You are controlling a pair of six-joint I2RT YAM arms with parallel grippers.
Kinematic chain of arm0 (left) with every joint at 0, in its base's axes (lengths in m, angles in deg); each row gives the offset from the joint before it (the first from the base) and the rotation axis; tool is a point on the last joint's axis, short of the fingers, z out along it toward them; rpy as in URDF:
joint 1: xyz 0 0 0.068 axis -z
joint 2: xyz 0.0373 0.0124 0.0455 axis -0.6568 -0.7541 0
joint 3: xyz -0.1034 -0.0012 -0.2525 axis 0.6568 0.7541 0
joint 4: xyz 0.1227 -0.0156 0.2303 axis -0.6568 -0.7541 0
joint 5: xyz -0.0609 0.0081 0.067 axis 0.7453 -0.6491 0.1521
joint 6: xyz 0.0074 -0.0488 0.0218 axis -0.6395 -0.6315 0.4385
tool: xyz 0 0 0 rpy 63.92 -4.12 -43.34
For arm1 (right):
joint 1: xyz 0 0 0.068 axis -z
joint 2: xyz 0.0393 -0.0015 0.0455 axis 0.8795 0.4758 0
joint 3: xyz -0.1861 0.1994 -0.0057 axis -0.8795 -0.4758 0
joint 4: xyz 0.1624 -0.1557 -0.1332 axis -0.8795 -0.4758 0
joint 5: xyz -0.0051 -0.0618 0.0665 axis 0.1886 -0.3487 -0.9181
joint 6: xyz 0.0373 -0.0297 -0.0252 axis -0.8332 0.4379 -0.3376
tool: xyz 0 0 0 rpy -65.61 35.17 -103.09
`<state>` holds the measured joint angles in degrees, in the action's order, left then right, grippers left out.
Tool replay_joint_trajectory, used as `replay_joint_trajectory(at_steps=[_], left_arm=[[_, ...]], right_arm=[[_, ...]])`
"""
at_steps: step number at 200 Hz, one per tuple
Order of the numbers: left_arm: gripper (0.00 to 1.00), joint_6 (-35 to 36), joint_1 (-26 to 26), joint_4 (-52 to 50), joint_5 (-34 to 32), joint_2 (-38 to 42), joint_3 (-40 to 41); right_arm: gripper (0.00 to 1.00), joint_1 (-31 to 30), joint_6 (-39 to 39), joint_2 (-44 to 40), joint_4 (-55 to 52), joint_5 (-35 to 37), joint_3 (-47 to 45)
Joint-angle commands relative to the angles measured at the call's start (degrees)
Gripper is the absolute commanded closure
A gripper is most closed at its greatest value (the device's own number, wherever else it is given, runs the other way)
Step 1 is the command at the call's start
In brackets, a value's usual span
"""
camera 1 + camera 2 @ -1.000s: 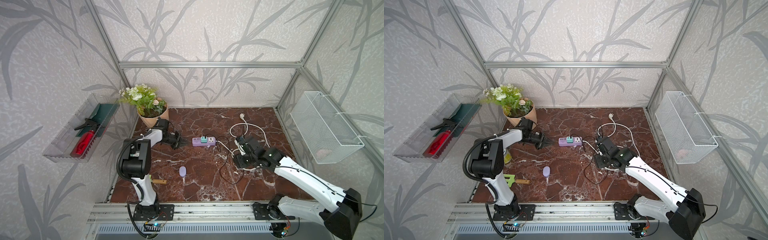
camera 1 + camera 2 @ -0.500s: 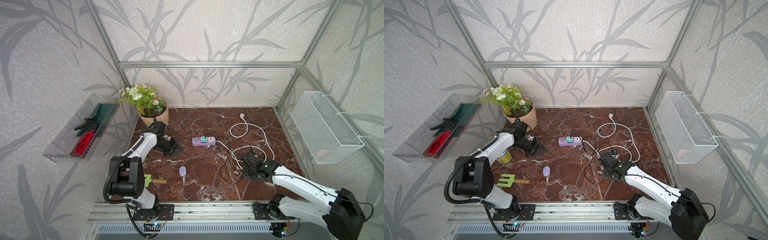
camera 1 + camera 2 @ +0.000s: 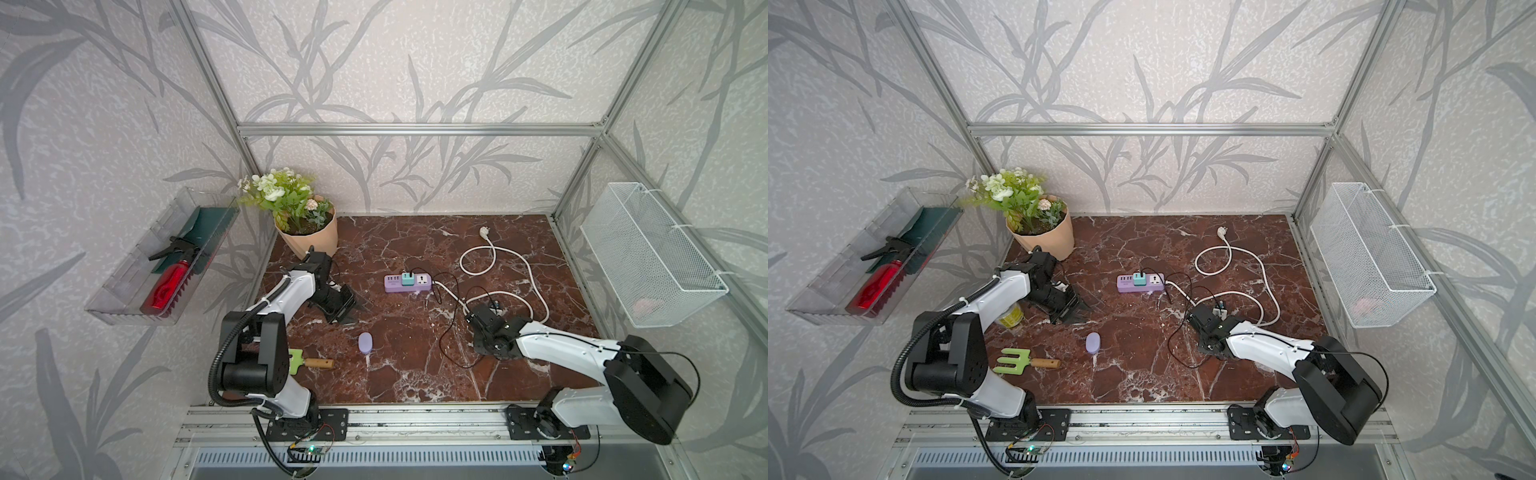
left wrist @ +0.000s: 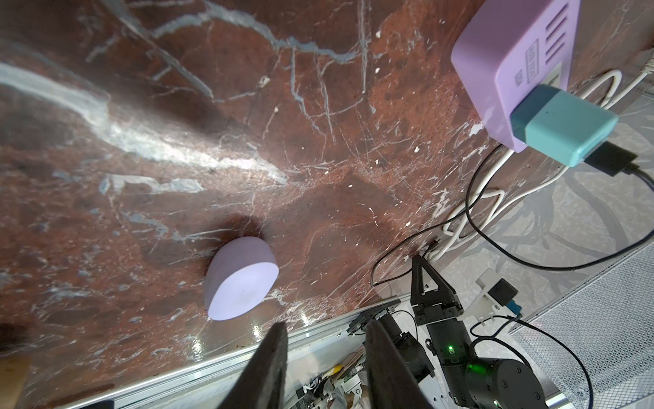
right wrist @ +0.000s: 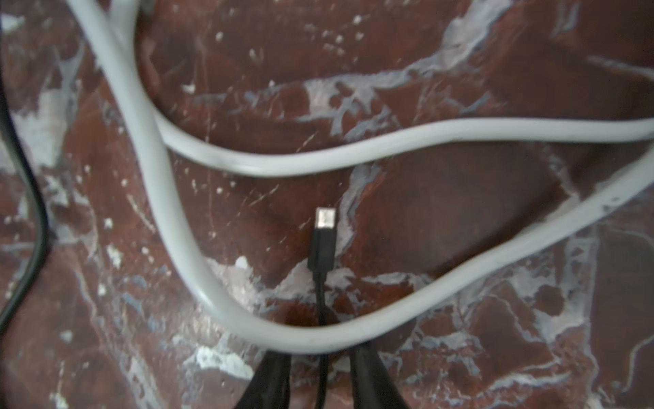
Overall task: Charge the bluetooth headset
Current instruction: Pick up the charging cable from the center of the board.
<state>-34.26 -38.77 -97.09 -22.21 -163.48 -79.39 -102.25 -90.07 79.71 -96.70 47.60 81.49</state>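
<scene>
My right end effector (image 5: 320, 354) is partly open, one finger on each side of a thin black cable (image 5: 320, 301). That wrist view is blurred, so I can't be sure the fingers are clear of the cable, though a gap seems to show on both sides. The cable's small plug (image 5: 322, 244) lies flat on the surface (image 5: 460, 212) just beyond my fingertips, its metal tip pointing away from me. A thick white cord (image 5: 354, 155) crosses the black cable right in front of the fingers and loops around the plug.

My left end effector (image 4: 325, 325) is also partly open and holds nothing. The headset (image 4: 240, 279), a pale lavender oval, lies on the surface near those fingers but apart from them. In both top views it sits alone between my two arms, toward the front edge.

Farther back lies the purple power strip (image 3: 407, 284) with a teal adapter (image 3: 407, 277) plugged into it. A green hand rake (image 3: 1017, 361) lies by my left base, and a flower pot (image 3: 309, 243) stands in the back corner.
</scene>
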Motion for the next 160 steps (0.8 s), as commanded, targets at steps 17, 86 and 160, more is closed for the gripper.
replay_joint_trajectory(at_steps=[17,86,160], left_arm=[[0.62,1.23,-0.04,-1.25,0.13,-1.14,-1.98],[0.54,2.10,-0.79,-2.21,4.16,-1.61,-6.51],[0.69,-5.78,-0.97,6.63,19.87,3.73,-6.85]], right_arm=[[0.92,0.15,-0.20,2.34,1.04,-2.25,-0.80],[1.00,-5.87,24.62,3.24,8.73,-24.25,6.73],[1.00,-11.52,56.88,18.31,-7.09,-43.28,38.82]])
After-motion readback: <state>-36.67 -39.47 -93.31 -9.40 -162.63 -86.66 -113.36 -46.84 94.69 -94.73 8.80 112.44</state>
